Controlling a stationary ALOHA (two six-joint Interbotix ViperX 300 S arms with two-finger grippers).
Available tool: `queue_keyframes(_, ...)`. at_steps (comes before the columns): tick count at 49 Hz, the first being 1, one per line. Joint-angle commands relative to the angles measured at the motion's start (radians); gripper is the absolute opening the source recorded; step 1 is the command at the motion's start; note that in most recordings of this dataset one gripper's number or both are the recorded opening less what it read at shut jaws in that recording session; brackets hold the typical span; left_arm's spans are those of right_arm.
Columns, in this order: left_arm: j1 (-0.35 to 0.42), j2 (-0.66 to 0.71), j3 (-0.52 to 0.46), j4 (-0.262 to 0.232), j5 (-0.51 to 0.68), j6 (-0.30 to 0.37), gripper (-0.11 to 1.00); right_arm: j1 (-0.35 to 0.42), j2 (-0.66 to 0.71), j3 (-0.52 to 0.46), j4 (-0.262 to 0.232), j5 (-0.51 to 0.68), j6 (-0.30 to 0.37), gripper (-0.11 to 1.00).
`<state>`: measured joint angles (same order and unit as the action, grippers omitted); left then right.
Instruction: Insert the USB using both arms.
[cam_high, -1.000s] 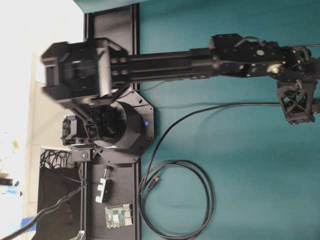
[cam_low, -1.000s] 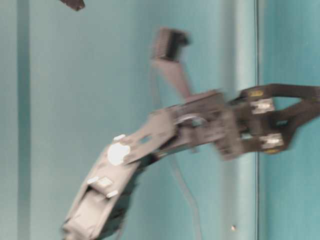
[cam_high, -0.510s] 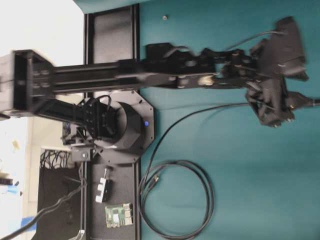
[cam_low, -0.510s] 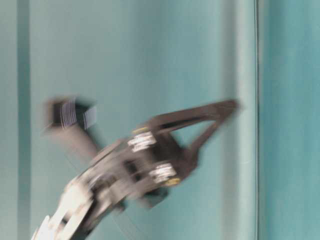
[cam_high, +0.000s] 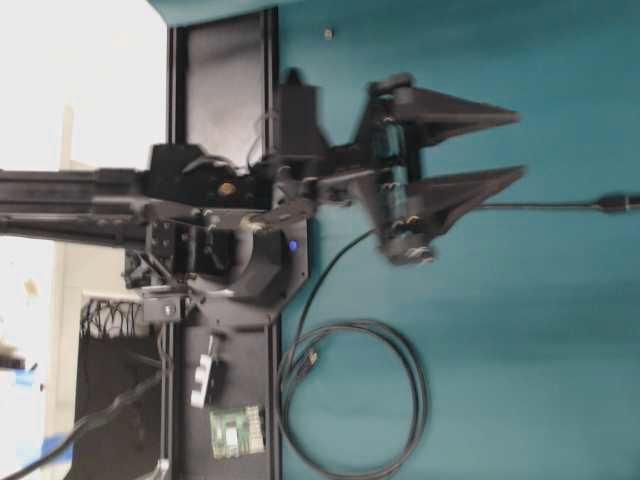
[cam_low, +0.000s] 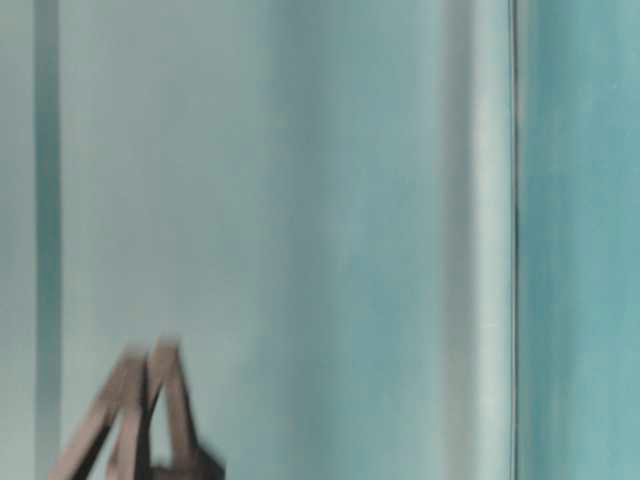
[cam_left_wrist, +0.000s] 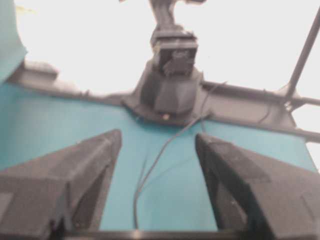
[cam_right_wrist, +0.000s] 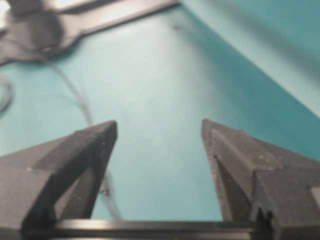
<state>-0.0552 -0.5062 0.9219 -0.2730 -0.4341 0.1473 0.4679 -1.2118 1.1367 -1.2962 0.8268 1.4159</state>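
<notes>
The USB (cam_high: 611, 203) is a small black plug at the far right of the overhead view, lying on the teal table (cam_high: 520, 330) at the end of a long thin black cable (cam_high: 400, 225). My left gripper (cam_high: 520, 145) hangs open above the table and points right. It is well left of the plug, with nothing between its fingers. The left wrist view shows the same open gripper (cam_left_wrist: 159, 136) over the thin cable (cam_left_wrist: 150, 170). Blurred fingertips (cam_low: 150, 400) show in the table-level view's bottom left corner. My right gripper (cam_right_wrist: 159, 123) is open and empty over bare teal; it is outside both exterior views.
A looped black cable (cam_high: 415, 400) with a silvery tip (cam_high: 312, 357) lies near the left arm's base (cam_high: 250, 270). A green circuit board (cam_high: 237, 432) and a white-and-black adapter (cam_high: 205, 375) sit on the black rail. The other arm's base (cam_left_wrist: 170, 90) stands across the table.
The left arm has swung back from the far right toward its base. Its gripper has opened, now points right and is farther from the plug. In the table-level view it dropped to the bottom left.
</notes>
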Motion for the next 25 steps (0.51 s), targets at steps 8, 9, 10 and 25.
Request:
queue_keyframes(8,0.018,-0.285,0.123,0.0,0.067,0.123,0.77,0.003,-0.015,0.028,-0.006,-0.052,-0.133,0.75)
queue_keyframes(9,0.021,-0.314,0.133,0.0,0.08,0.132,0.77,0.002,-0.017,0.029,-0.006,-0.052,-0.133,0.75)
queue_keyframes(10,0.025,-0.345,0.146,0.0,0.091,0.141,0.77,0.002,-0.018,0.032,-0.006,-0.052,-0.132,0.75)
queue_keyframes(25,0.117,-0.607,0.27,0.0,0.305,0.158,0.77,0.002,-0.04,0.092,-0.005,-0.095,-0.077,0.75)
